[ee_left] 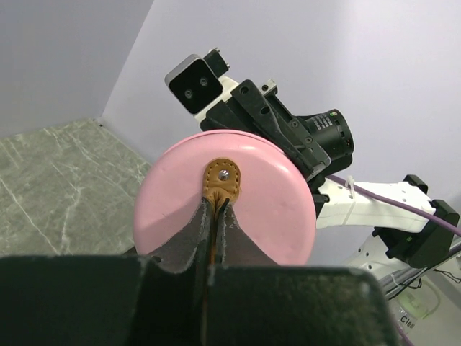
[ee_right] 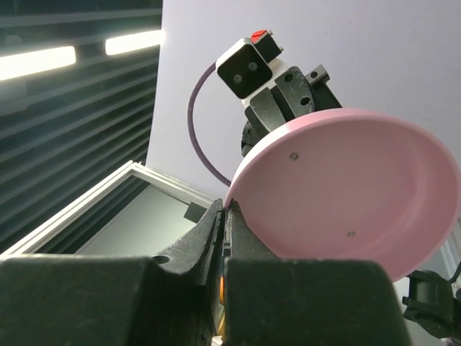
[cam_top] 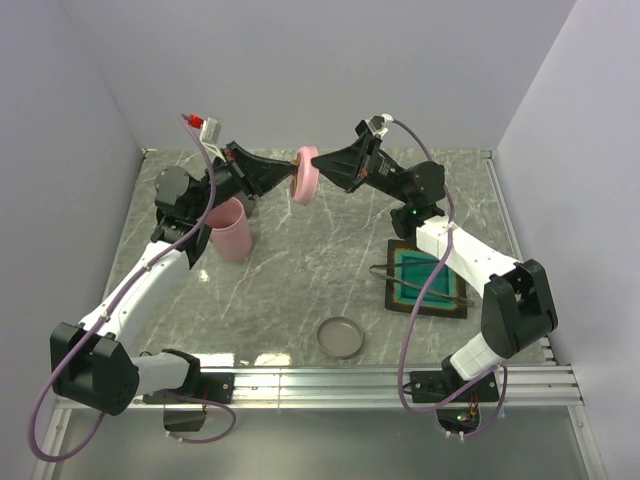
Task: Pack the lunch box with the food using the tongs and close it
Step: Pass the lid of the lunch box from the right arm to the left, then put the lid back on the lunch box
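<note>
A round pink lid (cam_top: 305, 176) hangs on edge in mid-air between both arms, above the back of the table. My left gripper (cam_top: 292, 181) is shut on the tan leather strap (ee_left: 222, 179) riveted to the lid's top (ee_left: 277, 209). From the other side, my right gripper (cam_top: 323, 171) is shut at the lid's rim, with the lid's underside (ee_right: 346, 187) beside its fingers (ee_right: 248, 241). The pink lunch box (cam_top: 231, 229) stands upright and uncovered under the left arm. The tongs (cam_top: 392, 277) lie across the teal tray. No food shows.
A dark-framed teal tray (cam_top: 440, 302) lies at the right under the right arm. A round grey lid (cam_top: 340, 337) lies flat near the front edge. White walls close in on the left, back and right.
</note>
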{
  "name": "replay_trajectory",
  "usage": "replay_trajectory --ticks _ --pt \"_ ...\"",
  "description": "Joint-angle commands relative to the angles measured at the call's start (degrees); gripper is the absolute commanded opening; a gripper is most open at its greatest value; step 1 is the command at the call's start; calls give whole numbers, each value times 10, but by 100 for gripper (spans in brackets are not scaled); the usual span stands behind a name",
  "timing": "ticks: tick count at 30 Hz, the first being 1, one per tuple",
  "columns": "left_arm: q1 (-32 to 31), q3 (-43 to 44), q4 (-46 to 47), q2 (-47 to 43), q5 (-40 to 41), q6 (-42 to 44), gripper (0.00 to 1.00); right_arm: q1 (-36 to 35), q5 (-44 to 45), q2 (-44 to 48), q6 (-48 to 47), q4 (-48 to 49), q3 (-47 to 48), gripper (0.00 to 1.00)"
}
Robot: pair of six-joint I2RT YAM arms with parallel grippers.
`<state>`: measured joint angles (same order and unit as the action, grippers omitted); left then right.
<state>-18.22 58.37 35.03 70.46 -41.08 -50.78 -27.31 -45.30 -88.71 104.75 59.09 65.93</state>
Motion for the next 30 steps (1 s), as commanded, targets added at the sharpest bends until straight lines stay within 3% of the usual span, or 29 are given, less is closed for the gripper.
replay_trajectory --ticks 1,4,5,7,8,11,16,19,21,25,30 --pt "-2 1 19 -11 -17 2 1 -6 7 14 -4 9 3 0" --pt "6 8 -8 -17 -28 14 0 -1 -1 20 -24 -16 2 14" --pt "10 11 -21 -19 -30 20 1 1 -4 21 -39 -29 1 29" --pt "24 34 -95 -25 -30 64 0 7 -18 27 -73 -62 9 46" --pt "29 44 -125 -28 -30 84 0 11 -23 30 -125 -115 23 62" --pt "46 93 -269 -31 -22 181 0 24 -40 40 -252 -263 64 79" --pt "62 194 -483 -23 44 363 0 43 -37 51 -422 -436 111 88" --pt "64 279 -636 16 131 453 0 54 -29 56 -532 -514 127 90" --pt "65 314 -721 37 189 497 0 60 -28 57 -556 -548 132 90" --pt "71 356 -795 83 302 584 0 74 -40 61 -589 -575 135 91" --pt "91 380 -843 137 358 623 0 80 -27 72 -627 -605 144 91"
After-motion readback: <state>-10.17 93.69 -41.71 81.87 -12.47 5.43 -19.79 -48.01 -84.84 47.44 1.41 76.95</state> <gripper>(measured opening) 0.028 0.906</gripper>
